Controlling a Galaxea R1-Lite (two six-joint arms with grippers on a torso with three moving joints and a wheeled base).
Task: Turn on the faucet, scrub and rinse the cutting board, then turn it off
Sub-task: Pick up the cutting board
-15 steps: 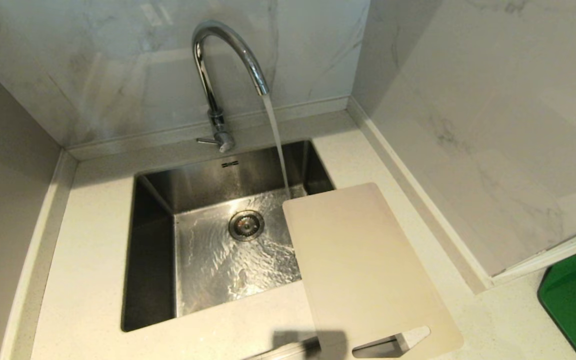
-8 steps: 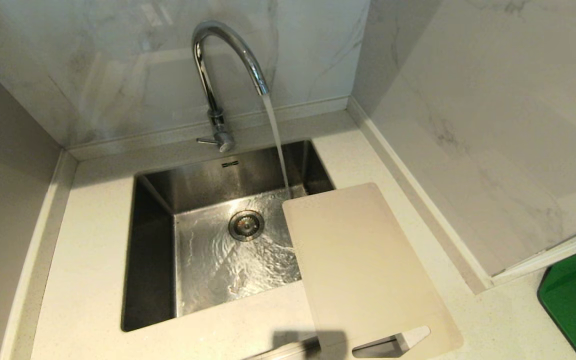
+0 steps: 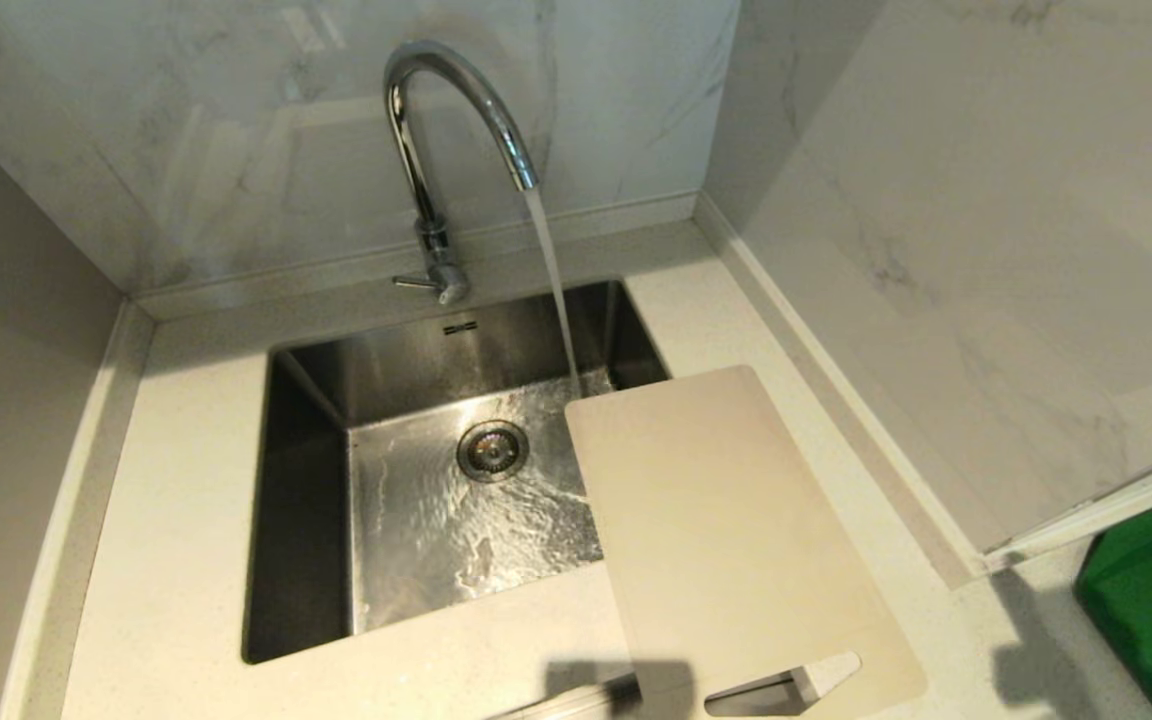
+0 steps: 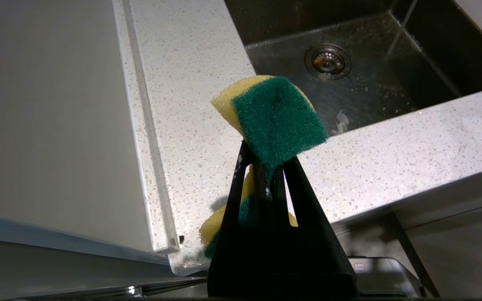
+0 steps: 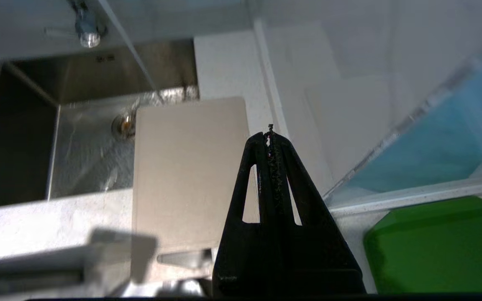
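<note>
The chrome gooseneck faucet stands behind the steel sink, and water streams from its spout into the basin. The cream-white cutting board lies on the counter to the sink's right, one corner over the basin, its handle slot nearest me. Neither gripper shows in the head view. My left gripper is shut on a yellow and green sponge, low beside the counter's front left. My right gripper is shut and empty, held high, off to the right of the cutting board.
A dark green mat lies on the counter at the far right. Marble walls close in the back and the right side. The sink drain sits mid-basin under rippling water. A shadow falls on the counter right of the board.
A dark shadow has appeared on the counter at the lower right, between the board and the green mat. Faucet, running water and board are unchanged.
</note>
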